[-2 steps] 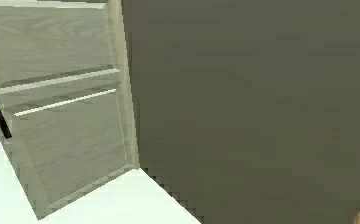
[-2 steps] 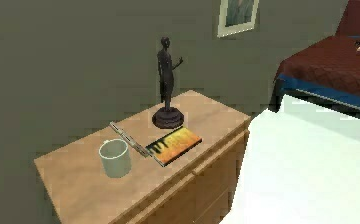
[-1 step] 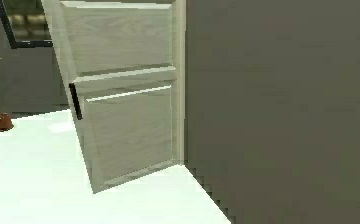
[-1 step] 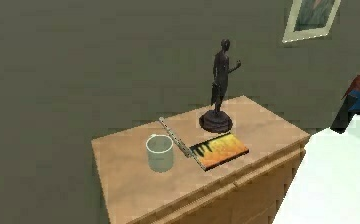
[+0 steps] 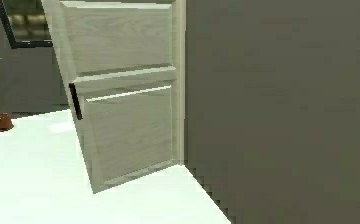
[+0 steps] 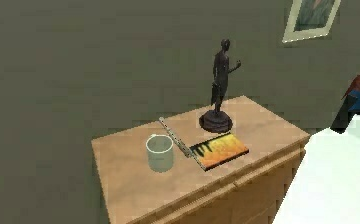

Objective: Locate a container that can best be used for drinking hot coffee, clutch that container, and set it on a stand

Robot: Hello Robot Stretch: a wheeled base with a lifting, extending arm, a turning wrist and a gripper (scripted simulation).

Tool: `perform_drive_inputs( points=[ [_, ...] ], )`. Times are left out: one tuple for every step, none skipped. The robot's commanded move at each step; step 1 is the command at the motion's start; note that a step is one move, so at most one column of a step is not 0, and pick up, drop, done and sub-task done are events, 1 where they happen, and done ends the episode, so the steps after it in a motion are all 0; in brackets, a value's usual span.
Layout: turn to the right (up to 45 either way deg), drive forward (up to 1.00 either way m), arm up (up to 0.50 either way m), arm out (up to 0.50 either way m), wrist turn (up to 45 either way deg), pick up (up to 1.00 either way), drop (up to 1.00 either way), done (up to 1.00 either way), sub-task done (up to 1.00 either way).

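A cup (image 6: pixel 160 152) at the statue's (image 6: pixel 219 85) eight o'clock is being located; grasping and placing remain; jaws' state cannot be told.

Cup (image 6: pixel 160 153) left of statue (image 6: pixel 219 90) on dresser (image 6: pixel 273 125)

This was a room in a home. A pale panelled door (image 5: pixel 123 100) stood in a grey wall (image 5: pixel 278 90). A wooden dresser (image 6: pixel 123 168) bore a dark statue (image 6: pixel 220 80) and a pale cup (image 6: pixel 160 153), near a framed picture (image 6: pixel 313 18).
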Motion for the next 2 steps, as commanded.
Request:
perform_drive_inputs(
  points=[
    [0.0,0.00,0.38,0.00,0.0,0.00,0.00,0.00,0.00],
    [0.0,0.00,0.00,0.22,0.0,0.00,0.00,0.00,0.00]
  ],
)
